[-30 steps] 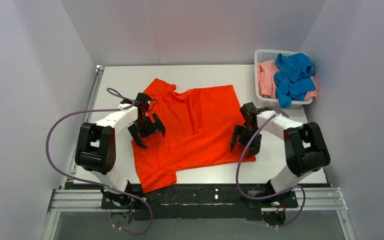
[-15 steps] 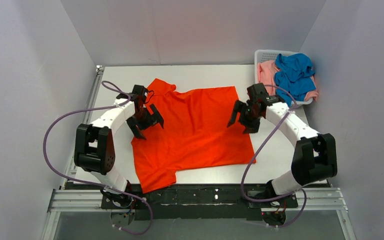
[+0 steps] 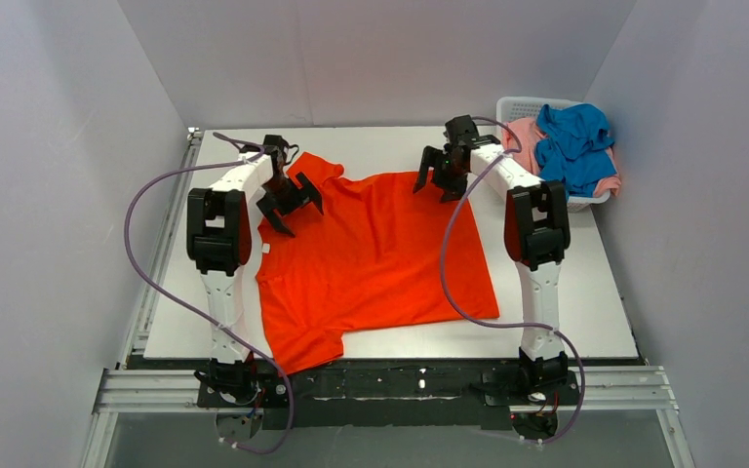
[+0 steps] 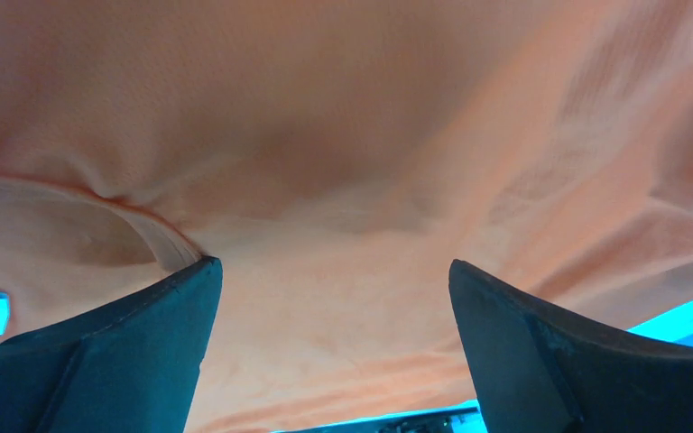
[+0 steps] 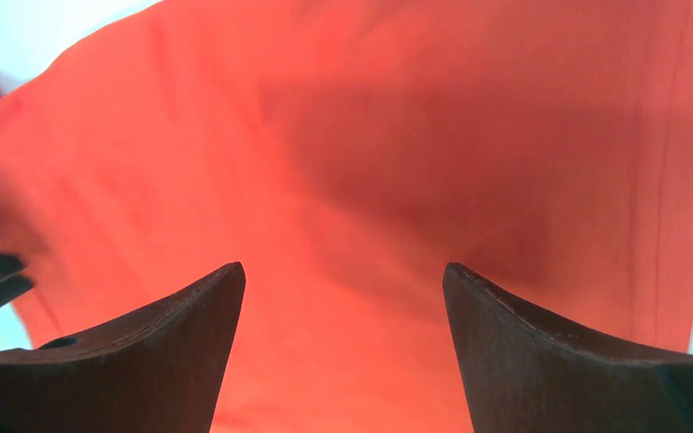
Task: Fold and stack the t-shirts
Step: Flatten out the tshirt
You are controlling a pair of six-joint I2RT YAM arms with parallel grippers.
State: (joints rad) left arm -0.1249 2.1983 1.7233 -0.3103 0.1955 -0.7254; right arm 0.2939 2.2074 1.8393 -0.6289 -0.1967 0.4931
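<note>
— While both grippers hang spread wide with nothing held, what's the worry on the orange-red t-shirt (image 3: 380,253)?

— Layers. It lies flat under both of them. At the left gripper (image 3: 293,210) the cloth below the jaws is rumpled, with a curved seam edge just off 1 finger (image 4: 99,361). Collar or sleeve opening, can't tell. Close there and I'd expect 1 layer or a wad, not a clean 2.

— Right gripper (image 3: 436,187)?

— Also wide apart and empty. Smooth cloth fills the space ahead of its fingers, and the shirt's edge runs off to its outer side. Come down inboard of that edge and the tips probably skid on flat fabric with no pinch.

— So 1 side grabs and the other doesn't.

— Then the lift is lopsided and the fold goes skewed. A drag is the other risk: the sleeve behind the left gripper sits at the table (image 3: 566,292) edge and could slide off.

— Basket (image 3: 517,102)?

— Just beyond the right gripper's outer side, holding the blue t-shirt (image 3: 571,146) and the pink t-shirt (image 3: 519,146). A wide swing could clip it.
</note>
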